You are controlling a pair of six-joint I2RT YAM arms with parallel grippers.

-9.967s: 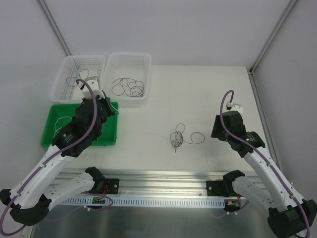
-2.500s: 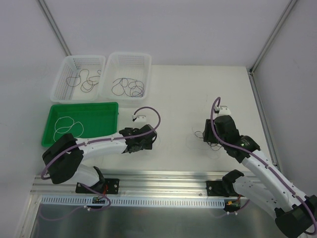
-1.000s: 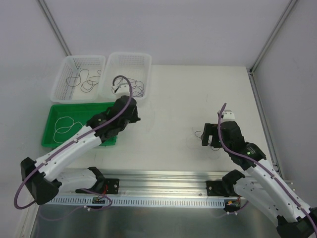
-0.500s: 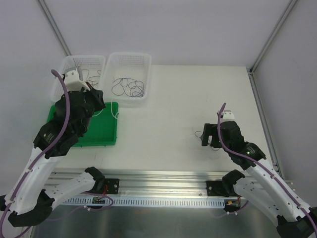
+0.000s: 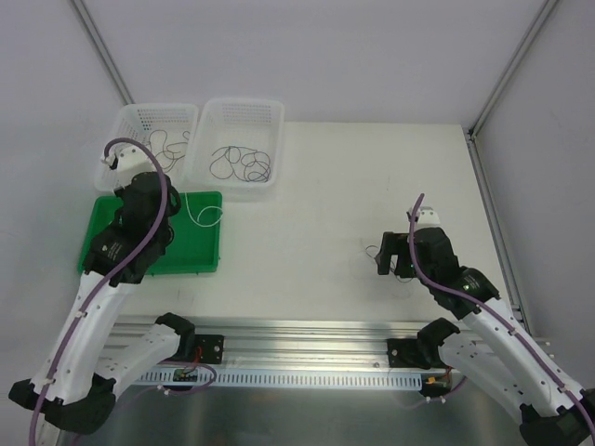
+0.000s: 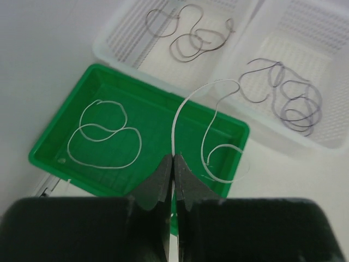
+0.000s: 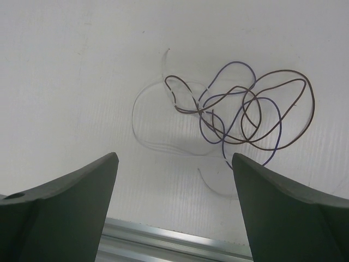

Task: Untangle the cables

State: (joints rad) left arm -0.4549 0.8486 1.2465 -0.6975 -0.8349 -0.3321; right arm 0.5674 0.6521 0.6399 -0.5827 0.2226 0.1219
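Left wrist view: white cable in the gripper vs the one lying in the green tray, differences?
The held cable is pinched in the shut left gripper; the tray cable lies free on the floor of the green tray. The held cable runs in an open S-curve over the tray's right side; the tray cable forms closed loops on its left. Both are white and thread-thin.

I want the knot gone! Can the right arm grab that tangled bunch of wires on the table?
Probably yes. The right gripper is open and hovers just above the tangle, with only bare table between them.
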